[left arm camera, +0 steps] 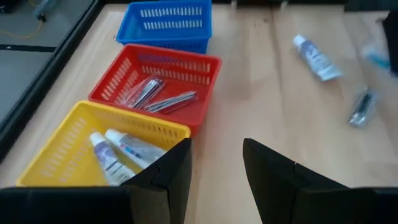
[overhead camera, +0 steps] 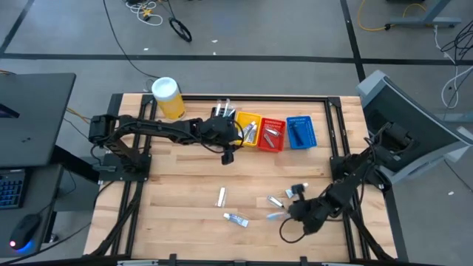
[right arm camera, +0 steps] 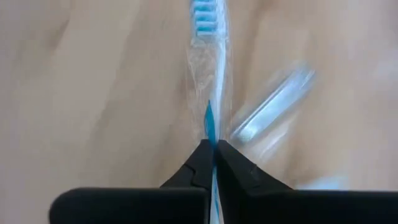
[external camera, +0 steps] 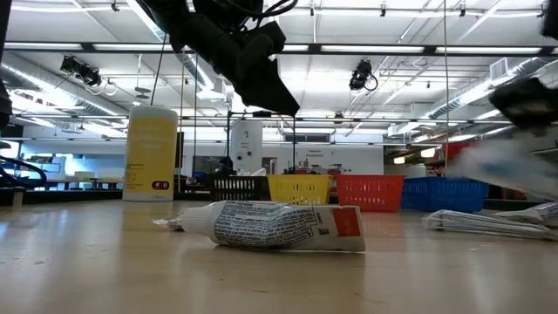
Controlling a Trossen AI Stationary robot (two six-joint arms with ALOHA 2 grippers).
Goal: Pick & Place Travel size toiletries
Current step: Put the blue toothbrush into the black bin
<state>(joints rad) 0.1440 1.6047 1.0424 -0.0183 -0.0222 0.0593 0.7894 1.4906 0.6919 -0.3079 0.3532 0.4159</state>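
Observation:
Several small toiletries lie on the table's near half: a white tube, a second tube that fills the low view, and wrapped pieces. My right gripper is among them, shut on a wrapped toothbrush. My left gripper hangs open and empty above the table, just in front of the yellow basket, which holds two tubes. My right gripper pinches the blue-and-white toothbrush handle between its two fingertips, through the clear wrapper. The fingers lie along the handle, and the bristle head points away from them. In the low view the pale brush shows blurred above the tabletop.
A row of small baskets stands along the far edge: black, yellow, red with wrapped slim items, blue. A big yellow canister stands to their left. Another wrapped item lies beside the held brush.

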